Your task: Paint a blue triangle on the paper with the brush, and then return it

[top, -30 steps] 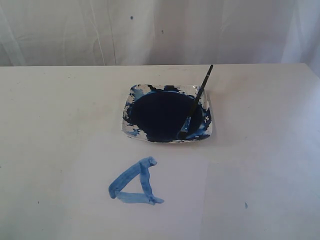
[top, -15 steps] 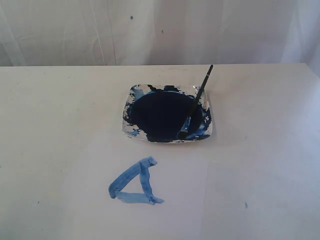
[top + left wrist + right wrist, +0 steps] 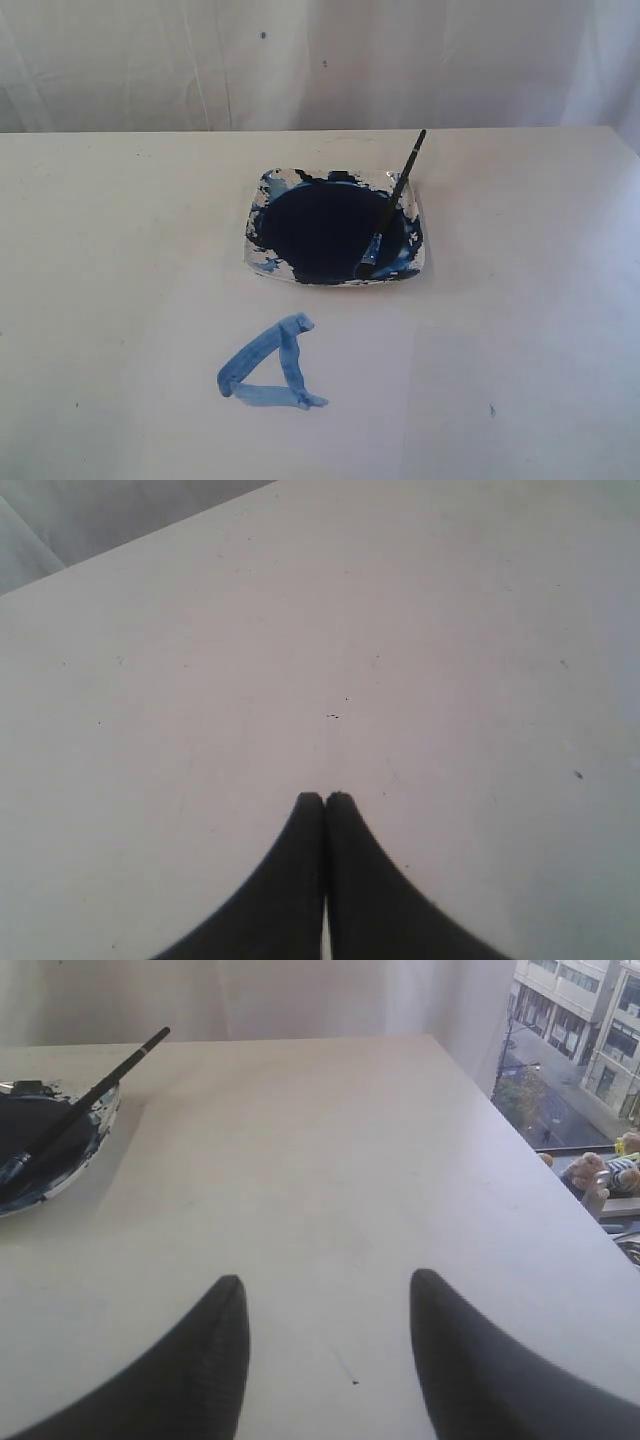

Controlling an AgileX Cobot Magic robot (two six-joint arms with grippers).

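Note:
A light-blue triangle [image 3: 270, 370] of thick strokes lies on the white paper [image 3: 350, 340] near the table's front. Behind it stands the paint dish [image 3: 335, 226] with a dark-blue pool. The black-handled brush [image 3: 392, 205] rests in the dish, its tip in the paint and its handle leaning over the far right rim; the right wrist view also shows the brush [image 3: 95, 1092] and the dish [image 3: 60, 1170]. Neither gripper appears in the exterior view. My left gripper [image 3: 325, 798] is shut with nothing in it above bare table. My right gripper [image 3: 328, 1290] is open and empty, well apart from the dish.
A white curtain [image 3: 320, 60] hangs behind the table. The table's right edge [image 3: 540, 1170] runs beside a window with a street below. A small dark speck [image 3: 491, 409] marks the tabletop at front right.

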